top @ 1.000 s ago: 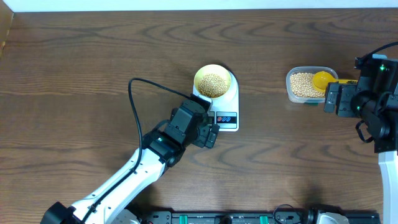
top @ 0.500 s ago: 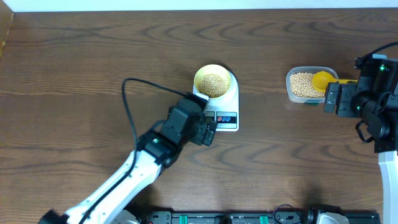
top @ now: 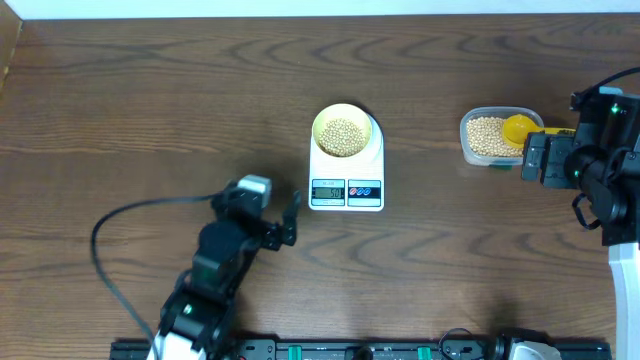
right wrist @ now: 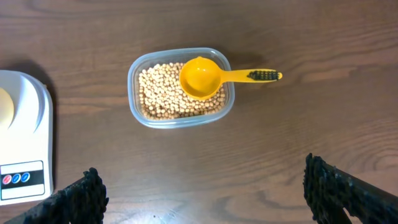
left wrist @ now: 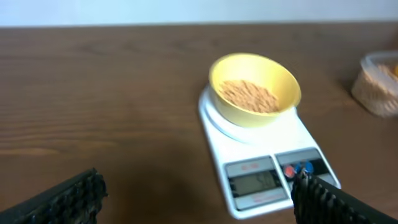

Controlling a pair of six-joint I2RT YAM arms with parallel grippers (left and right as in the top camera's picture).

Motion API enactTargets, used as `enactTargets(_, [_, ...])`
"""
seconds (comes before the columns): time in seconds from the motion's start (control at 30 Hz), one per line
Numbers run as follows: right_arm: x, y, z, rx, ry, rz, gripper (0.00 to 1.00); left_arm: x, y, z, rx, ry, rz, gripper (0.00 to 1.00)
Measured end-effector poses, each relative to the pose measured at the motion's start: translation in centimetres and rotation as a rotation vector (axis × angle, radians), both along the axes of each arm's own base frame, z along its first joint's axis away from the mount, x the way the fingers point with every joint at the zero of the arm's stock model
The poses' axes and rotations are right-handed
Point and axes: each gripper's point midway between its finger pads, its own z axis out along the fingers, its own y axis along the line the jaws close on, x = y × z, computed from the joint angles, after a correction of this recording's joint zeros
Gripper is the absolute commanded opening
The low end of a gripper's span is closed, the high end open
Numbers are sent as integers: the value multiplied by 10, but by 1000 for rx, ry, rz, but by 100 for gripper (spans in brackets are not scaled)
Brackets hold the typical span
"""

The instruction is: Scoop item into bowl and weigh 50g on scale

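Observation:
The pale yellow bowl (top: 341, 130) holds tan beans (top: 342, 136) and stands on the white scale (top: 347, 170), whose display faces the front. In the left wrist view the bowl (left wrist: 255, 78), the beans (left wrist: 249, 94) and the scale (left wrist: 261, 180) lie ahead. My left gripper (top: 285, 226) is open and empty, raised and front-left of the scale; in its own view (left wrist: 196, 186) the jaws stand wide apart. My right gripper (top: 530, 158) is open and empty beside the bean tub; in its own view (right wrist: 202, 177) the jaws frame bare table.
A clear plastic tub (top: 492, 137) of beans sits at the right with the bright yellow scoop (top: 520, 128) resting in it, handle pointing right. The tub (right wrist: 179, 87) and scoop (right wrist: 202, 78) show in the right wrist view, with the scale's corner (right wrist: 22, 143) at the left.
My left arm has pulled back from the scale's front edge toward the front left of the table, uncovering the display. The right arm, bowl, tub and scoop have not moved.

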Motion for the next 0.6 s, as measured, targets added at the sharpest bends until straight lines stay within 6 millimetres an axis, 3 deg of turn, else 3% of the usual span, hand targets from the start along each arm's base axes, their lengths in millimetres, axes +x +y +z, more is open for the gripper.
enactTargets(0.13, [0,0,0,0,0,0,99,-3,21,16,-16,-94,60,98])
enactTargets(0.4, [0,0,0,0,0,0,99,-5,51,70,-29,-356,149,98])
enactTargets(0.6, [0,0,0,0,0,0,99,-12,64,51,-16,-412,179,98])
